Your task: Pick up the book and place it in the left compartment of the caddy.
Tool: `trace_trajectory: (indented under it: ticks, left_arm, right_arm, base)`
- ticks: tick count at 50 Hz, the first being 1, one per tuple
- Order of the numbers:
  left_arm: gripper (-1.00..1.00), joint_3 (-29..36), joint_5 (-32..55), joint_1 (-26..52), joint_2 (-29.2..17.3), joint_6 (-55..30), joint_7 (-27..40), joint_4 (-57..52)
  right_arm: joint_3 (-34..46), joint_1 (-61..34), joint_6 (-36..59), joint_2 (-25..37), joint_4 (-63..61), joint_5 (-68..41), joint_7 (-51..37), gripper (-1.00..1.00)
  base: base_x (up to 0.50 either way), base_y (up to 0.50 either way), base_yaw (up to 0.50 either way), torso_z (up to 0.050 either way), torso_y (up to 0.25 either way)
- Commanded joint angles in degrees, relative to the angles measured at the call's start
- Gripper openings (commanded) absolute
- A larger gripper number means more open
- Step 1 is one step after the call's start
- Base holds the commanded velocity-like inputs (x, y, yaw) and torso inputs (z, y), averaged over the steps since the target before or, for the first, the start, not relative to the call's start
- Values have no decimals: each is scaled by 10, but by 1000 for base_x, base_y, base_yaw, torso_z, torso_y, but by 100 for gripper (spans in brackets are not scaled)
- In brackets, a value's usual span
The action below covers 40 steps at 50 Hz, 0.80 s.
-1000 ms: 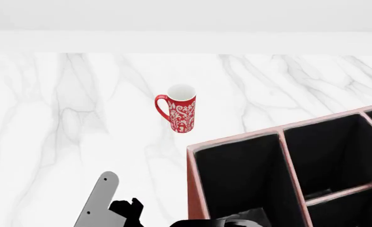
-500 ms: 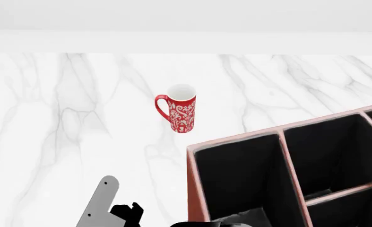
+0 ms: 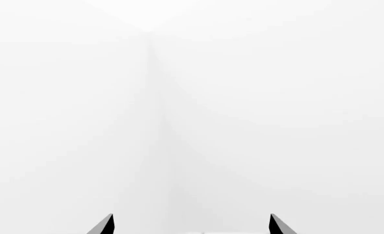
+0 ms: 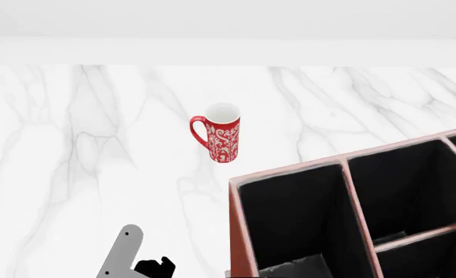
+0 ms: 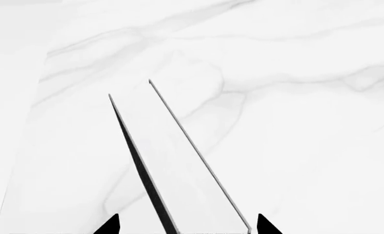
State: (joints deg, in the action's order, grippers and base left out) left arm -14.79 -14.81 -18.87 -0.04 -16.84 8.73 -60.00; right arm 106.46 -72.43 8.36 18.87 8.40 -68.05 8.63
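The black book with white page edges runs out from between the fingertips of my right gripper, which is open around it above the marble counter. In the head view the reddish-brown caddy stands at the lower right, and its long left compartment is black-lined. A grey shape shows at the near end of that compartment; I cannot tell what it is. My left gripper is low, left of the caddy. In its wrist view it is open and empty, facing blank white.
A red patterned mug stands upright on the white marble counter, behind and left of the caddy. The caddy's two shorter sections lie to the right. A white wall backs the counter.
My left gripper has dropped lower in the head view. The dark arm parts at the bottom edge near the caddy have slid out of view. Mug and caddy have not moved.
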Motion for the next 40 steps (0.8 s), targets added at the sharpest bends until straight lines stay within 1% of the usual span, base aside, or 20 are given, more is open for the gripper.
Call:
trace_trajectory:
  ticks: [1,3,4,23,26,31,40]
  left_arm:
    - [100,0,-1,0,0,0,0,0]
    - [100,-1,1,-1,0,1,0,0]
    - [100,-3,2,-2,0,3,1,0]
    - [100,-6,7,-7,0,11,5,0]
    - [100,-5,7,-5,0,9,4,0]
    - [100,-3,5,-7,0,12,5,0]
    - [100,-4,7,-11,0,18,7,0]
  right_arm:
    - [-1,1,5,-2,4,-1,3,100]
    - [-3,2,4,-1,4,-3,4,100]
    - [-5,2,4,0,5,-6,2,-100]
    - [-16,2,7,6,0,-16,-8,-100]
    - [-22,-2,-7,20,-39,-2,-34,-100]
    - [-38,-14,-30,48,-124,28,-112,-100]
    - [-54,-10,-67,72,-161,71,-162,-100]
  base:
    - [0,0,0,0,0]
    - [0,0,0,0,0]
    - [0,0,0,0,0]
    - [0,0,0,0,0]
    - [0,0,0,0,0]
    - [0,0,0,0,2]
    - [0,0,0,0,0]
